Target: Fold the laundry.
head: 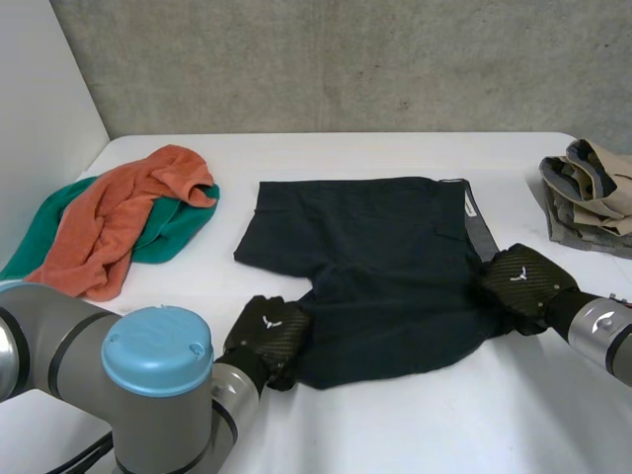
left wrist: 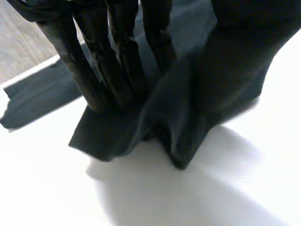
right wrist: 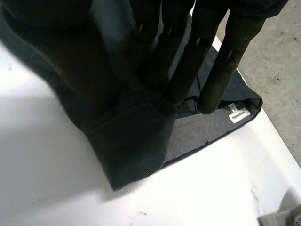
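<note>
**Dark shorts [head: 380, 267] held at two ends**

I see the shorts spread flat in the middle of the white surface [head: 444, 415]. My left hand [left wrist: 120, 47] pinches the near leg hem, with cloth bunched up between fingers and thumb. My right hand [right wrist: 190, 61] grips the waistband end away from the label [right wrist: 238, 114]. An orange towel [head: 118, 222] lies over a green cloth [head: 173, 229] at the left, and a folded pile [head: 588, 193] sits at the right.

The room's light is soft and even. The white worktop [head: 425, 415] shines bright, nearly washed out beside the dark shorts [head: 385, 267], and a pale grey shadow pools under the shorts' lifted edge.
</note>
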{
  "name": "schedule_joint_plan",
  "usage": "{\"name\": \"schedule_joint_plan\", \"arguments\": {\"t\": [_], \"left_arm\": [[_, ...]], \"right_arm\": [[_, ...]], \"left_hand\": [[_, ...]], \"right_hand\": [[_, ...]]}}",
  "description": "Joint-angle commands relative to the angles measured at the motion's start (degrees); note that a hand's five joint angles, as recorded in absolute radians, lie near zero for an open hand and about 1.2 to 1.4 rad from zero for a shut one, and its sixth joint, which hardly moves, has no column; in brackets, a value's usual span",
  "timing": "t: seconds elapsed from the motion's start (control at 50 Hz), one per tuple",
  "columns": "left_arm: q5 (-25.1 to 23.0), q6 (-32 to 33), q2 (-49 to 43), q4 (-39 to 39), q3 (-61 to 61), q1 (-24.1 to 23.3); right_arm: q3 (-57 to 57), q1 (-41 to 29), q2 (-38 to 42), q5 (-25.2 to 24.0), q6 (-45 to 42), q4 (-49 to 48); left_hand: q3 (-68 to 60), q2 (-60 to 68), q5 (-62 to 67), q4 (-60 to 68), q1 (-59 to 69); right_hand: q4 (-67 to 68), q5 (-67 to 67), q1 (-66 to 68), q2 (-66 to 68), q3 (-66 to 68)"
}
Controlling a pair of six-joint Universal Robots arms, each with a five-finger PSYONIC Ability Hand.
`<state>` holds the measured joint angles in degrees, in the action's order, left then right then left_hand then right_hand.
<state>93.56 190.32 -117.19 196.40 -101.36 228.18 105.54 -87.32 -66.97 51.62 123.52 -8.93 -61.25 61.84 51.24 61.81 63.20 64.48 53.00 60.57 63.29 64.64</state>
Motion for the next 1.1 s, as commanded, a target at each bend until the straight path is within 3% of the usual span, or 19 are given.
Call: {"name": "schedule_joint_plan", "arguments": {"t": [0.02,0.1,0.22,0.38,0.44,0.6,0.74,0.84,0.92,1.02,1.1], "left_arm": [[1.6,0.3,2.4,7.9,-1.2,-0.3],[1.9,3.0,6.9,7.7,-2.0,-0.3],[1.5,6.6,15.3,4.9,-3.7,0.2],[1.1,6.2,29.7,-17.8,-1.7,-0.1],[0.7,5.9,33.2,-22.5,-0.2,-0.5],[0.3,5.3,39.7,-24.2,2.7,-0.2],[0.2,5.7,33.4,-20.9,2.4,0.1],[0.2,6.4,21.4,-10.5,5.8,3.1],[-0.3,7.0,12.6,-3.5,10.7,7.3],[-3.6,8.8,0.5,1.3,21.5,8.9],[-6.1,10.9,-9.5,2.3,32.2,9.6]], "right_arm": [[0.1,-1.4,0.8,3.5,0.8,-1.6],[0.2,-1.6,-2.1,6.0,2.8,0.0],[-0.9,-1.0,-13.4,6.5,6.8,10.5],[-7.5,1.7,-24.6,7.4,2.9,35.7],[-10.2,3.9,-27.4,6.7,-0.6,43.6],[-13.4,4.1,-33.4,6.4,3.3,44.8],[-9.3,3.0,-31.9,6.7,5.9,36.7],[-9.1,0.3,-22.8,8.2,9.6,28.2],[-12.3,-4.2,-15.7,14.9,13.5,21.5],[-17.9,-10.2,-6.5,26.0,14.2,9.0],[-21.1,-12.1,-0.5,29.2,14.6,2.7]], "left_hand": [[-18.8,18.2,18.8,18.2,16.8],[-18.8,18.2,18.8,18.2,16.8],[-18.8,18.2,18.8,18.2,16.8],[-18.8,18.2,18.8,18.2,16.8],[-18.8,18.2,18.8,18.2,16.8],[-18.8,18.2,18.8,18.2,16.8],[-18.8,18.2,18.8,18.2,16.8],[-18.8,18.2,18.8,18.2,16.8],[-18.8,18.2,18.8,18.2,16.8],[-18.8,18.2,18.8,18.2,16.8],[-18.8,18.2,18.8,18.2,16.8]], "right_hand": [[15.5,17.0,19.4,16.7,15.4],[15.5,17.0,19.4,16.7,15.4],[15.5,17.0,19.4,16.7,15.4],[15.5,17.0,19.4,16.7,15.4],[15.5,17.0,19.4,16.7,15.4],[15.5,17.0,19.4,16.7,15.4],[15.5,17.0,19.4,16.7,15.4],[15.5,17.0,19.4,16.7,15.4],[15.5,17.0,19.4,16.7,15.4],[15.5,17.0,19.4,16.7,15.4],[15.5,17.0,19.4,16.7,15.4]]}}
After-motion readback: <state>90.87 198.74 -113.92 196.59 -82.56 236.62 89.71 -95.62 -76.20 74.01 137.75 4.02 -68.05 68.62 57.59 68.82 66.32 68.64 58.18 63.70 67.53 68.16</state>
